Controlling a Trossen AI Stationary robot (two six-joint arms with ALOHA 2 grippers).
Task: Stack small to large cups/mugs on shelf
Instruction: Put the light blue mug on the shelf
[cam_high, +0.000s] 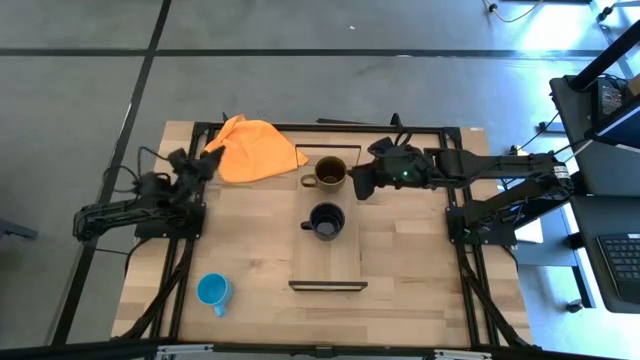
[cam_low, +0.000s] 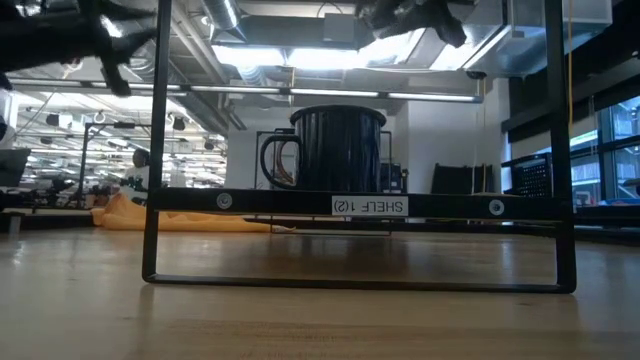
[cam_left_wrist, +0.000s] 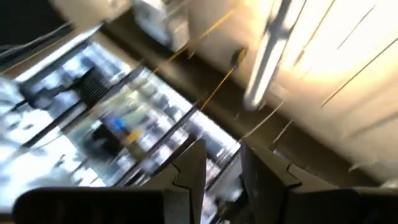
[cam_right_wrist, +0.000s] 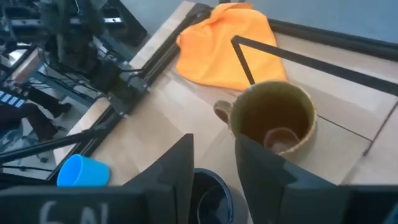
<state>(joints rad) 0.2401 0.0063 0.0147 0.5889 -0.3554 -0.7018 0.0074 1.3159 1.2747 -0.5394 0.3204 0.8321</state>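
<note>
The light-wood shelf (cam_high: 345, 262) lies in the table's middle, with dark rails at its short ends. The brown-olive mug (cam_high: 331, 172) stands on its far end and shows in the right wrist view as the brown-olive mug (cam_right_wrist: 273, 118). The glossy black mug (cam_high: 326, 221) stands on the shelf's middle. The blue mug (cam_high: 213, 291) stands on the tabletop, near left. My right gripper (cam_high: 362, 181) hovers just right of the brown mug, its fingers open, touching nothing. My left gripper (cam_high: 203, 162) moves at the far left beside the orange cloth, open and pointing up at the ceiling.
An orange cloth (cam_high: 256, 150) lies crumpled at the far edge, left of the shelf. A dark metal frame (cam_high: 190, 250) runs round the table along its sides. Bare tabletop lies right of the shelf and between the shelf and the blue mug.
</note>
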